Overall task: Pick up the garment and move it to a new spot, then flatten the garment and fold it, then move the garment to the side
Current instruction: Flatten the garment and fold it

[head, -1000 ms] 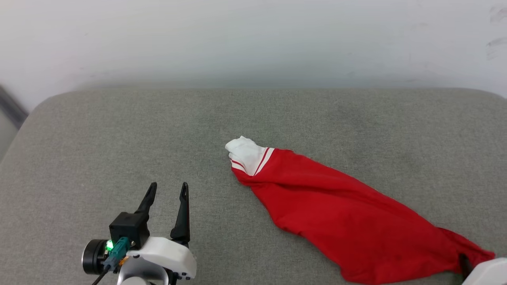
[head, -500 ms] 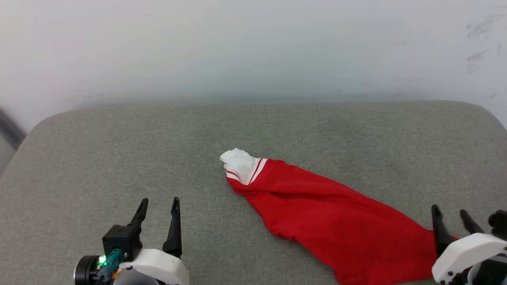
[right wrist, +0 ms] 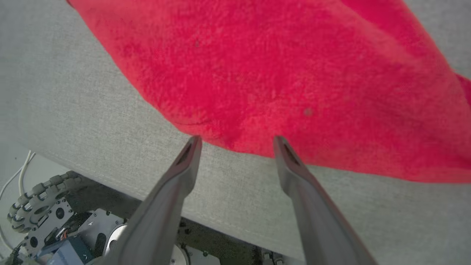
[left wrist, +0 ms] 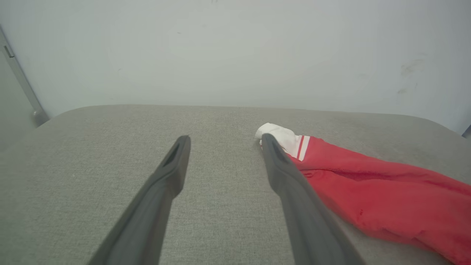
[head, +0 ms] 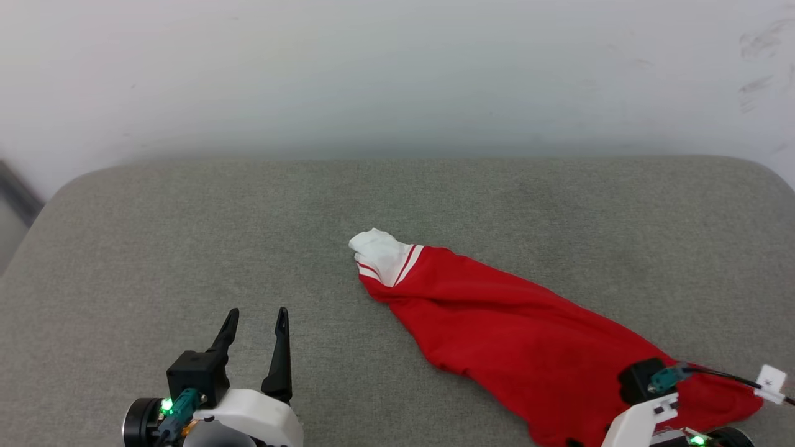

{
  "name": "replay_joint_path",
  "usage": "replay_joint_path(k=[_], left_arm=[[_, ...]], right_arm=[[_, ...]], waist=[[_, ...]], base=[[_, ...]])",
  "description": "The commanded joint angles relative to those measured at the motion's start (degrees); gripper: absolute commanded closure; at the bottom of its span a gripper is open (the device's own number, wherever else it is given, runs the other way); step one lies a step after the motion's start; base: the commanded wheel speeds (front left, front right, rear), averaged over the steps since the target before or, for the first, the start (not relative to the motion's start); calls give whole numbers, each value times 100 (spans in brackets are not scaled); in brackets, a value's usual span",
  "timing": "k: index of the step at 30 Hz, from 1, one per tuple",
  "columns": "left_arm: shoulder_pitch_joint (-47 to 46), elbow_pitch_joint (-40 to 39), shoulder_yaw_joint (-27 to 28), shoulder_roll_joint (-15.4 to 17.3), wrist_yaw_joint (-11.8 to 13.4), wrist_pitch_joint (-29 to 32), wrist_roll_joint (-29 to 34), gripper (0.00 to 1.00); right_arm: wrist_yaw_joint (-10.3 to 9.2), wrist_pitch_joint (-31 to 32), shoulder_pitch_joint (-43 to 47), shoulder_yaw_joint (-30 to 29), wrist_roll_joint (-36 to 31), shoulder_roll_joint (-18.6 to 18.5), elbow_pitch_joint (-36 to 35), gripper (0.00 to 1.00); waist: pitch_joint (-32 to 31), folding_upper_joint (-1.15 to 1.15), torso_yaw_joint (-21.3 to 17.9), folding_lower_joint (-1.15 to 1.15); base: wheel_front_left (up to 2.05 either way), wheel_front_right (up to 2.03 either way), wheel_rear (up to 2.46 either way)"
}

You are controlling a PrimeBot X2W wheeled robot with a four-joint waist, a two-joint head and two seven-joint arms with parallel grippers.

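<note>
On the surface (head: 186, 236), right of centre: shirt (head: 528, 347) lies bunched in a diagonal, white sleeve inward | left gripper (head: 258, 310): jaws wide open, empty, well apart from it | right gripper (right wrist: 237, 138): jaws spread wide at its near edge, gripping nothing

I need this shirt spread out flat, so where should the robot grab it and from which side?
The shirt lies bunched in a long diagonal strip. I'd pinch its near red edge, just ahead of the open right gripper, coming from the robot's side; the border is free there. The white sleeve at the far end suits the left gripper.
</note>
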Motion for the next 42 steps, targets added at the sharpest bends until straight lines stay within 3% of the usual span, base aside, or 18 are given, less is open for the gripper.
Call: replay_joint_path(k=[1,13,14,15,22,27,42], left_arm=[[-92,-16,-19,-25,15,-3,10,0],[-259,52,-92,-73,6,-59,34,0],[-263,82,-87,-84,16,-88,11,0],[-258,91,-85,-88,17,-98,0,0],[-257,130,-67,-75,-8,-150,-39,0],[-382,94,-127,-111,-17,-149,2,0],[-1321,130,-381,-354,-182,-252,270,0]], right_arm=[[-2,26,-135,213,98,-90,126,0],[-3,-315,-771,1318,449,-258,1490,0],[-3,-290,-843,1467,531,-295,1688,88],[-3,-309,-893,1490,565,-300,1681,100],[-3,-881,-1615,1251,426,-416,823,100],[-3,-996,-2133,752,330,-494,807,100],[-3,-1502,-4289,-1336,198,-1134,3097,100]], waist=[[54,0,73,0],[346,0,329,0],[342,0,324,0],[334,0,315,0],[310,0,147,0],[462,0,125,0],[1898,0,618,0]], base=[[0,0,0],[0,0,0],[0,0,0],[0,0,0],[0,0,0],[0,0,0],[0,0,0]])
